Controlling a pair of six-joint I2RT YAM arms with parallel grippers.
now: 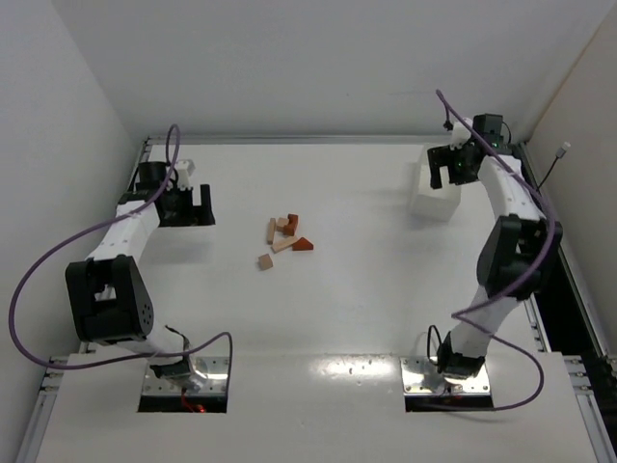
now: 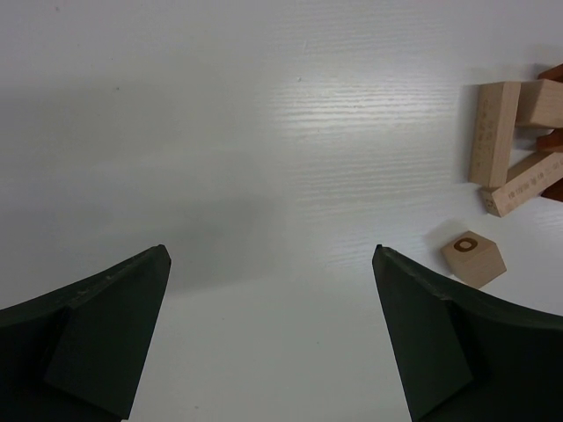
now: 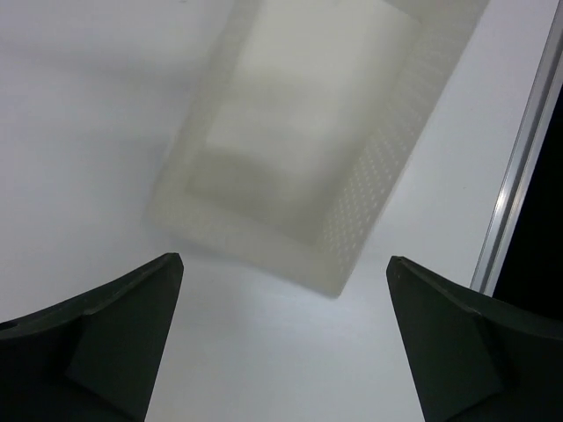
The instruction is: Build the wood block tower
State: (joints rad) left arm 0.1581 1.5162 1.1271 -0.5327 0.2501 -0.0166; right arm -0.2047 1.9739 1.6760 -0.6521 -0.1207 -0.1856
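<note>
- A white rectangular plastic tray is sitting on the white table toward its far right side. Every place below is being told from this tray.
- The wood block tower is not standing. Its small wooden blocks are lying flat on the table in a loose cluster, well to the left of the tray and a little nearer the arm bases.
- Within that cluster, a long light tan block is lying on the side farthest from the tray, and a reddish-brown triangular wedge is lying on the side closest to it.
- A small tan cube is resting just apart from the others, on the near side of the cluster and away from the tray. In the left wrist view this cube is showing a brown ring mark on its upper face, with the long tan block beyond it.
- The left claw is hanging over bare table, farther from the tray than the blocks are. Its jaws are standing wide apart with nothing between them, as the left wrist view is also showing.
- The right claw is hovering directly over the tray, its jaws spread wide and gripping nothing.
- In the right wrist view the right claw is looking down at the tray, which is appearing blurred, with a dotted texture along one wall.
</note>
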